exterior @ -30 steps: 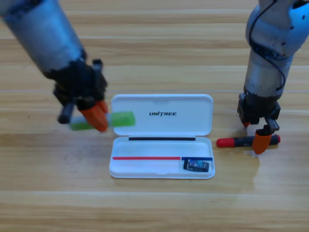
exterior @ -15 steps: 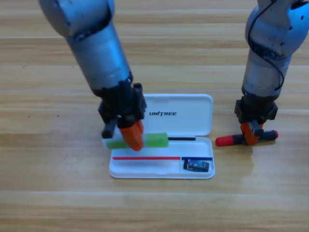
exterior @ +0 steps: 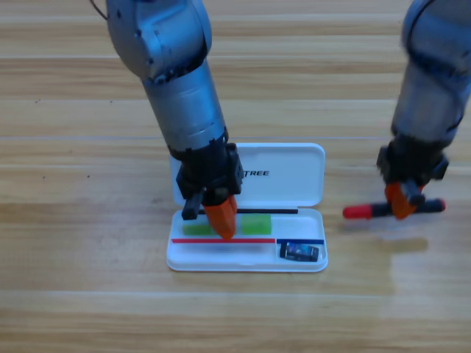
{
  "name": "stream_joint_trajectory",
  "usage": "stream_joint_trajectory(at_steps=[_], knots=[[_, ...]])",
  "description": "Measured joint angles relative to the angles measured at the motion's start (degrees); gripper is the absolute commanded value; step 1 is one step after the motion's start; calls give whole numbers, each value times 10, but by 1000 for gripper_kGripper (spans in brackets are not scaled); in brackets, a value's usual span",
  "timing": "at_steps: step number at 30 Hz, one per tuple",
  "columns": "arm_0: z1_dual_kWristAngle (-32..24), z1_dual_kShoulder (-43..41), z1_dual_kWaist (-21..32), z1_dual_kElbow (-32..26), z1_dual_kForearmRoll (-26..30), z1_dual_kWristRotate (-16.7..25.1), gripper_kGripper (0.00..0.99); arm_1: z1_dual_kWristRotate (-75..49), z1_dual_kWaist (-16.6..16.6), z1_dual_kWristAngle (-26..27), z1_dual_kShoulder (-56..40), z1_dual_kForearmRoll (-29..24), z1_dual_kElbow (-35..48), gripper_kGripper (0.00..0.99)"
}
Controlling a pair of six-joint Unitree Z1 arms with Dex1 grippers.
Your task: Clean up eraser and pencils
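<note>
The white case (exterior: 309,259) lies open at the table's middle. The eraser (exterior: 299,251), a small dark block, sits in its lower right compartment. My left gripper (exterior: 220,220) holds the light green pencil (exterior: 255,224) low inside the case's tray, above the red line. To the right of the case, my right gripper (exterior: 402,201) is shut on the red-capped black pencil (exterior: 358,212), which hangs level just above the wood.
The case's lid (exterior: 291,165) stands open behind the tray. The left arm's grey body (exterior: 176,81) reaches over the table from the top. Bare wooden table (exterior: 88,279) surrounds the case.
My left gripper carried the green pencil rightward from beside the case into its tray. My right gripper closed on the red-capped pencil and shifted it slightly right.
</note>
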Motion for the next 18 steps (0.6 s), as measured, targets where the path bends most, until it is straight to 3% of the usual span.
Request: stream_joint_trajectory(at_steps=[7,18], knots=[[0,17,0,0,0,0,0,45,22,0,-93,24,6,0],[0,23,0,0,0,0,0,76,61,1,-105,25,6,0]])
